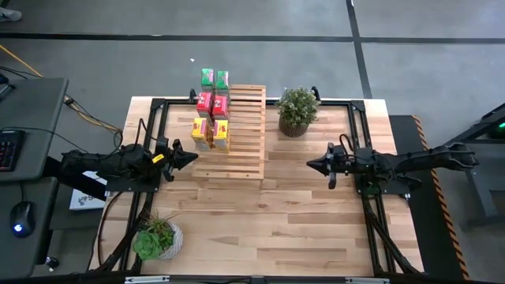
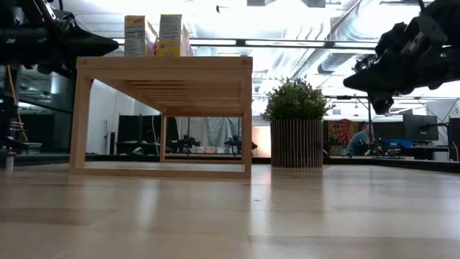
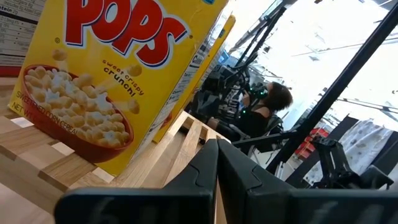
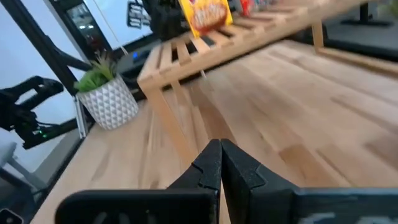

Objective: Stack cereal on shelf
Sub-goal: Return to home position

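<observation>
**6 cereal boxes line the shelf's left edge; both grippers closed and empty**

A light-wood table [image 1: 276,213] stands on a grey floor crossed by dark lines. At the far left, a side desk holds a keyboard [image 1: 6,150] and a mouse [image 1: 22,214]. A small plant in a white pot [image 1: 158,239] sits at the table's near left corner.

The left gripper [image 1: 192,157] hovers just beside the shelf's near left corner. Its fingers [image 3: 202,171] are pressed together on nothing.

The cereal boxes stand upright on the shelf [image 1: 246,134] in 3 pairs. They form a row along its left edge: the green pair [image 1: 215,78] farthest, the red pair [image 1: 212,103] in the middle, the yellow pair [image 1: 211,132] nearest.

In the left wrist view, the nearest yellow box [image 3: 106,68] turns its broad face toward that arm. It reads "POPS" and "sweet crispy crunch" above a pictured bowl of cereal. The print on the other boxes is too small to read.

The shelf's long axis runs from the table's far edge toward the near one, and its slats cross it from left to right.

A leafy plant in a ribbed pot [image 1: 297,110] stands just right of the shelf's far end.

The right gripper [image 1: 313,163] hangs over bare table, well apart from the shelf and pointing toward it. Its fingers [image 4: 208,165] are closed together and hold nothing.
</observation>
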You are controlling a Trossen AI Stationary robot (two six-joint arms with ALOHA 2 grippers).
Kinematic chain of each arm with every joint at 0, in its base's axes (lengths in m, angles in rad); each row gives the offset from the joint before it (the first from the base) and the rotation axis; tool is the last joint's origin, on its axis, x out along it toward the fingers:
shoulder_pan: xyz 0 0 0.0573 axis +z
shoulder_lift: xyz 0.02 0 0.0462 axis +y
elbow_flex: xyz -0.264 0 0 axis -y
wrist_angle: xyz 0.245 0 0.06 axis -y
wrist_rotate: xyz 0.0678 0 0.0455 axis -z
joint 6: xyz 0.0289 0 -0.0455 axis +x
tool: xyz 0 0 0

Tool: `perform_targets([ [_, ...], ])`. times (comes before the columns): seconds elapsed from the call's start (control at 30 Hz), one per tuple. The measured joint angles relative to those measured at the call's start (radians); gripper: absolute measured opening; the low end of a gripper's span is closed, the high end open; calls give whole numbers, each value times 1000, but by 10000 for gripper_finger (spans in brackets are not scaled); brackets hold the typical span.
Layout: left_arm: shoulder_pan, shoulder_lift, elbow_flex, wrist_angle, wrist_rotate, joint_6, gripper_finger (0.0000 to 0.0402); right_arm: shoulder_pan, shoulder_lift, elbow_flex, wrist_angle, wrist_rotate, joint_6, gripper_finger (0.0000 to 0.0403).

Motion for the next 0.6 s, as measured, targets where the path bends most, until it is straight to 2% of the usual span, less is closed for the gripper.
perform_targets([
  [0.3, 0, 0, 0, 0, 0, 0, 0, 0, 0, 0, -118, 0, 55, 0],
  [0.6, 0, 0, 0, 0, 0, 0, 0, 0, 0, 1, -151, 0, 56, 0],
])
